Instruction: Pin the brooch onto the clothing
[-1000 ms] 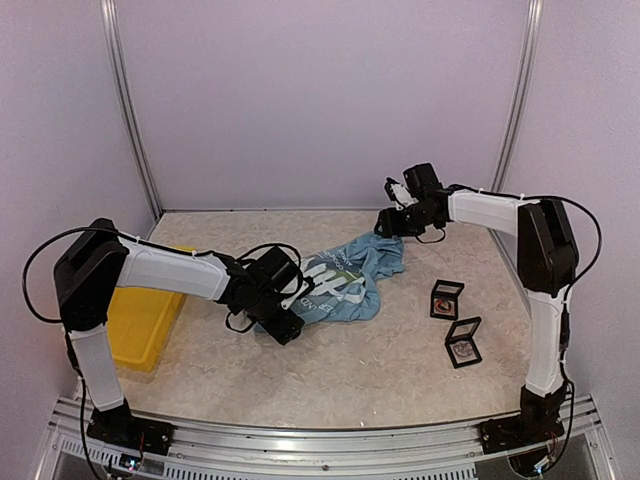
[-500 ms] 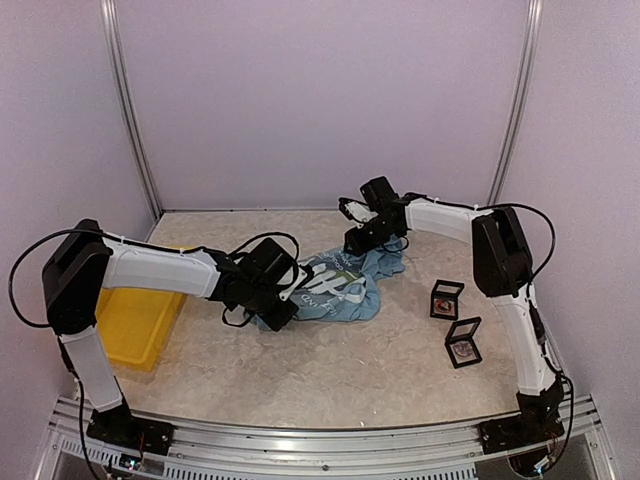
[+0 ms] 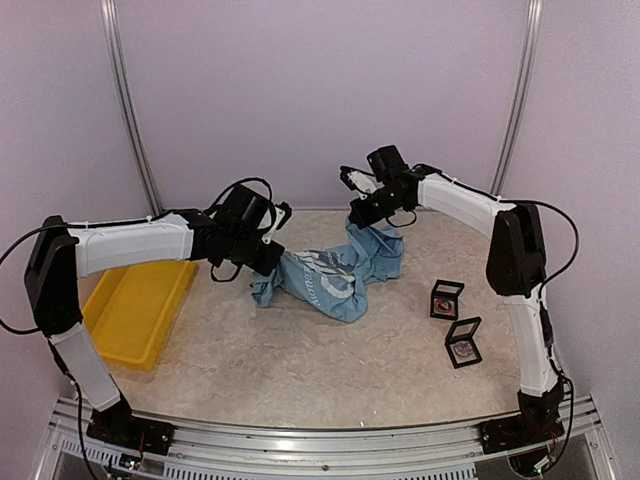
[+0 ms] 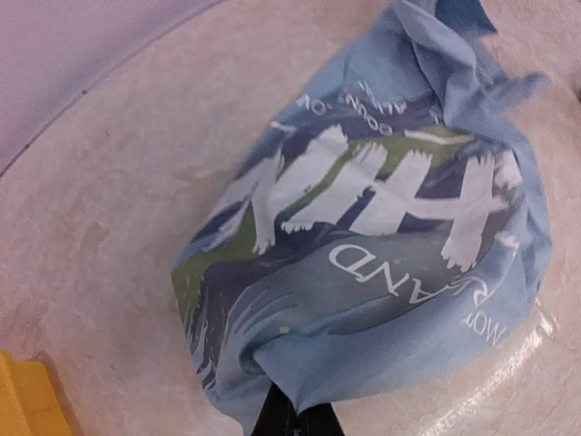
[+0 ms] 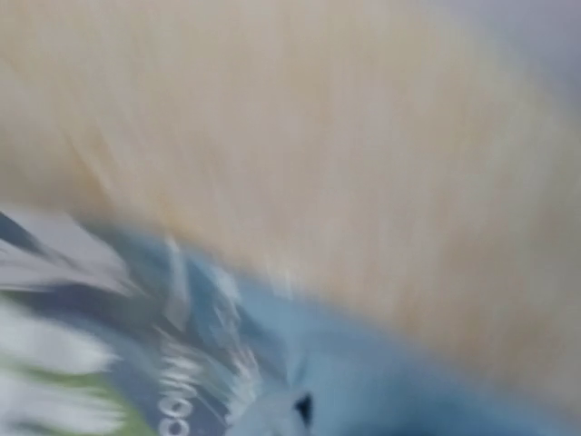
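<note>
The step looks like spreading the crumpled T-shirt [image 3: 335,282] at mid-table. The left gripper [image 3: 268,260] is clamped on its left edge and the right gripper [image 3: 368,220] on its far corner (that wrist view is blurred). Next, the shirt needs pulling flat, well before any brooch work.

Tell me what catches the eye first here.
A crumpled light blue T-shirt hangs mid-table, pinched at its ends by the left gripper and right gripper and partly lifted. A yellow tray sits at the left, and two small black boxes at the right.
</note>
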You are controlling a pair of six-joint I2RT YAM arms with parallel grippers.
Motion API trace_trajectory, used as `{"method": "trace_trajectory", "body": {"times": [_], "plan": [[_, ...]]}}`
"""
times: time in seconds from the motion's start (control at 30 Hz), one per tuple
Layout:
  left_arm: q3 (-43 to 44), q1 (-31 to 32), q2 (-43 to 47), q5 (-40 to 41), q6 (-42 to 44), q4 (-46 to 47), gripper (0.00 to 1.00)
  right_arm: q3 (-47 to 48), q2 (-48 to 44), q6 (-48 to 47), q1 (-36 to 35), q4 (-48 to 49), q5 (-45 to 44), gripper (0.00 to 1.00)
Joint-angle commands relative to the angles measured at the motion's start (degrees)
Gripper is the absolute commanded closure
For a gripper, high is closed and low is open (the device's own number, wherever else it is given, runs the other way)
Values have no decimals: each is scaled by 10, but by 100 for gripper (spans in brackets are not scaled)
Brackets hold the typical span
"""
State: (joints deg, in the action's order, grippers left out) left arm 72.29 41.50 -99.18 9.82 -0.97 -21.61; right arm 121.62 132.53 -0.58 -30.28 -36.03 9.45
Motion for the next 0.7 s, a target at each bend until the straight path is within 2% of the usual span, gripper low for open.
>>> {"method": "trace_trajectory", "body": {"times": [0.0,0.1,0.17,0.33,0.43,0.57,0.67], "plan": [[143,-37,51,43,48,19,100,85,-129,4,16,18,32,100],[232,-34,50,44,68,-22,100,72,-198,4,19,37,44,100],[256,-27,59,50,68,-53,100,26,-259,4,19,48,57,100],[220,12,164,84,39,-116,100,-170,-442,34,18,93,73,100],[206,24,235,77,18,-122,100,-242,-526,54,19,118,75,100],[196,-19,256,57,26,-93,100,-279,-550,60,20,163,58,100],[223,-76,203,-32,34,-77,100,-235,-499,42,30,169,55,100]]}}
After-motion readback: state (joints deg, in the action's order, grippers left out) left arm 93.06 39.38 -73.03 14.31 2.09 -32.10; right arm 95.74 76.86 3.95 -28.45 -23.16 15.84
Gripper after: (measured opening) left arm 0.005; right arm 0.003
